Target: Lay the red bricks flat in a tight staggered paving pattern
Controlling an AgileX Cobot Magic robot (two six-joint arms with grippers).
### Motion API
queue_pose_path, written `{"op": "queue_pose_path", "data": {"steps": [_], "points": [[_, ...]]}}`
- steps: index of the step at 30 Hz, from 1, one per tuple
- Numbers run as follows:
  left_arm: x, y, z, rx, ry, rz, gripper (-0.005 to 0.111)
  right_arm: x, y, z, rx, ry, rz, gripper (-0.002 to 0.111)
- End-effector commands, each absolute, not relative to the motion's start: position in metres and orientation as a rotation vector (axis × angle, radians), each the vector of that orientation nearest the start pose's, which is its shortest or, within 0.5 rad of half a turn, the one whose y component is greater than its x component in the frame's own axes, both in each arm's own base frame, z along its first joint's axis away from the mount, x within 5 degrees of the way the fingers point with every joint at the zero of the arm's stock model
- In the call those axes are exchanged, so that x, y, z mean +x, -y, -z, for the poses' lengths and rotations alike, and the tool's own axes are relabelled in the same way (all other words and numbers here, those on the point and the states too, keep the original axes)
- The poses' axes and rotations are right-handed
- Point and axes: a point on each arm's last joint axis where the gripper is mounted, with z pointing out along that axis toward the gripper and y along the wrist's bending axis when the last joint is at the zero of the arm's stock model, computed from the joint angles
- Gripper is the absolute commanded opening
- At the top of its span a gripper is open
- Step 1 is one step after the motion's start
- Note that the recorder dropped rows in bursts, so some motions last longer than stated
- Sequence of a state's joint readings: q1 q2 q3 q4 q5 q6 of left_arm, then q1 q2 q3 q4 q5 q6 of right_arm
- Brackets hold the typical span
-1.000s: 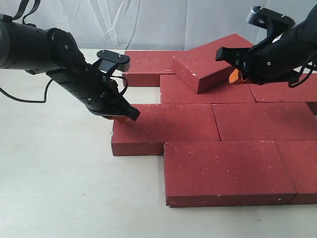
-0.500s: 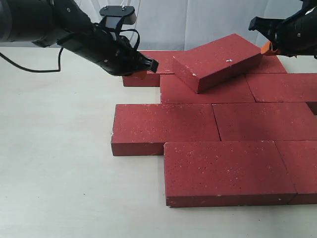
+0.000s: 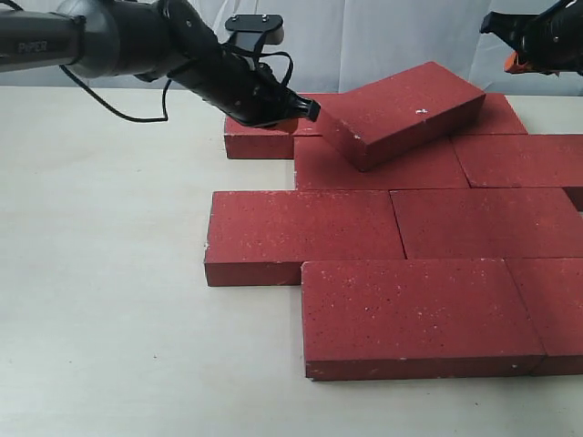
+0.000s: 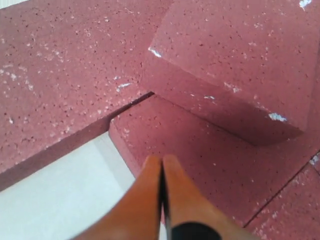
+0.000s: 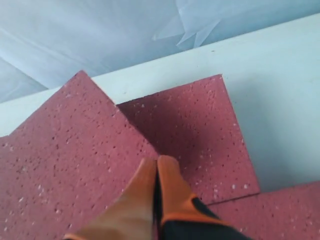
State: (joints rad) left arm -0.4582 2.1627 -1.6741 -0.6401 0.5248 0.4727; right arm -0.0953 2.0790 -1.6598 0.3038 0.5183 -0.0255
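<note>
Red bricks (image 3: pixel 414 314) on pale table (image 3: pixel 100 291), white cloth (image 3: pixel 364 36) behind. Nearly all lying flat in staggered rows.

Front row: two bricks edge to edge, right one cut off by the frame. Next row back: two more, shifted left by roughly half a length, joints tight. Third row: two again, shifted right, snug against the row in front. Back row: back-left brick (image 3: pixel 258 138) flat, its right end running under the stray one; another flat at back right, partly covered.

Stray brick (image 3: pixel 401 109): level. Lying askew on top of the others, turned at an angle to the rows, across the third row's left brick and the back-row bricks. Pale chips on its near corners.

Left gripper (image 3: pixel 307 112): orange fingers (image 4: pixel 149 177) pressed together, holding nothing. Hovering above the back-left brick, tip just beside the left end of the stray brick; contact impossible to judge. Left wrist view: tip over the third-row brick, a corner of bare table alongside.

Right gripper (image 3: pixel 513 62): raised at the far right against the cloth, well apart from the left one. Fingers (image 5: pixel 170 175) closed together, nothing held. Right wrist view: tip above the seam between the stray brick's right end and the back-right brick.
</note>
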Motion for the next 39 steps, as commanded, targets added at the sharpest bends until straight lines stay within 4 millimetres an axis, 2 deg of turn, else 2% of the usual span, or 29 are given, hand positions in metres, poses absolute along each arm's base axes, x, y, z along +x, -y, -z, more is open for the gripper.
{"op": "queue_pose_path", "data": {"steps": [1, 10, 16, 20, 28, 34, 37, 39], "points": [[0.434, 0.246, -0.182, 0.589, -2.386, 0.615, 0.000, 0.495, 0.045, -0.213, 0.342, -2.397, -0.239, -0.001], [0.445, 0.260, -0.170, 0.592, -2.373, 0.640, 0.000, 0.533, 0.051, -0.192, 0.299, -2.477, -0.262, -0.001], [0.448, 0.271, -0.161, 0.599, -2.368, 0.651, 0.000, 0.543, 0.049, -0.172, 0.302, -2.526, -0.307, -0.001], [0.450, 0.272, -0.157, 0.600, -2.364, 0.646, 0.000, 0.544, 0.046, -0.166, 0.234, -2.534, -0.336, -0.001], [0.454, 0.273, -0.163, 0.589, -2.333, 0.639, 0.000, 0.542, 0.036, -0.159, 0.112, -2.569, -0.453, -0.001], [0.455, 0.271, -0.163, 0.608, -2.325, 0.607, 0.000, 0.527, 0.026, -0.167, -0.006, -2.675, -0.587, -0.001], [0.455, 0.270, -0.162, 0.640, -2.324, 0.578, 0.000, 0.516, 0.021, -0.176, -0.054, -2.756, -0.682, -0.001], [0.456, 0.266, -0.163, 0.657, -2.328, 0.561, 0.000, 0.514, 0.020, -0.183, -0.062, -2.751, -0.685, -0.001]]}}
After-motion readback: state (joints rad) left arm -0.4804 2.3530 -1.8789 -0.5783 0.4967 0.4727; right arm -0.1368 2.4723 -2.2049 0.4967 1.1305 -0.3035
